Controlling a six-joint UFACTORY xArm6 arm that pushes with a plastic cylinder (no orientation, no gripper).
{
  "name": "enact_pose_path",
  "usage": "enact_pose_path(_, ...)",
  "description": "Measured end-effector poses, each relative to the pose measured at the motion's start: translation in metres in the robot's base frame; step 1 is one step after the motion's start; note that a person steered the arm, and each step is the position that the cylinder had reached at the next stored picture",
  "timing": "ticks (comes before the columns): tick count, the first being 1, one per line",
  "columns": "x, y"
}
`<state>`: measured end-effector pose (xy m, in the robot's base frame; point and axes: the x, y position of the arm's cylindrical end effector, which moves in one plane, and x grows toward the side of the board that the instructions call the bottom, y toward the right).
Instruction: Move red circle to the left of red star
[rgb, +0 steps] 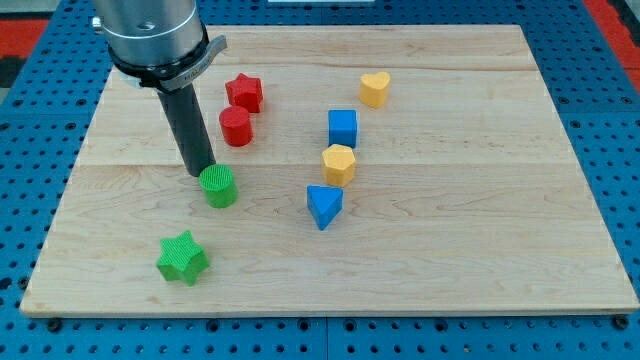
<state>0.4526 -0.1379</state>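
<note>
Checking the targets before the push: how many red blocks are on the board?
2. The red star sits toward the view's top; the red circle is just below it, close or touching. None appear hidden.

Blocks scattered on a wooden board (480, 250)

My tip (202, 173) is seen touching the green circle (218, 186); the red circle (236, 127) is placed just below the red star (244, 92).
</note>
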Motion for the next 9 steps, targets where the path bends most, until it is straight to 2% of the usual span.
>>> enact_pose_path(2,0.002,0.01)
enact_pose_path(3,-0.023,0.102)
enact_pose_path(4,-0.031,0.148)
enact_pose_path(5,-0.03,0.161)
enact_pose_path(7,-0.029,0.236)
enact_pose_path(8,-0.077,0.278)
enact_pose_path(9,-0.124,0.257)
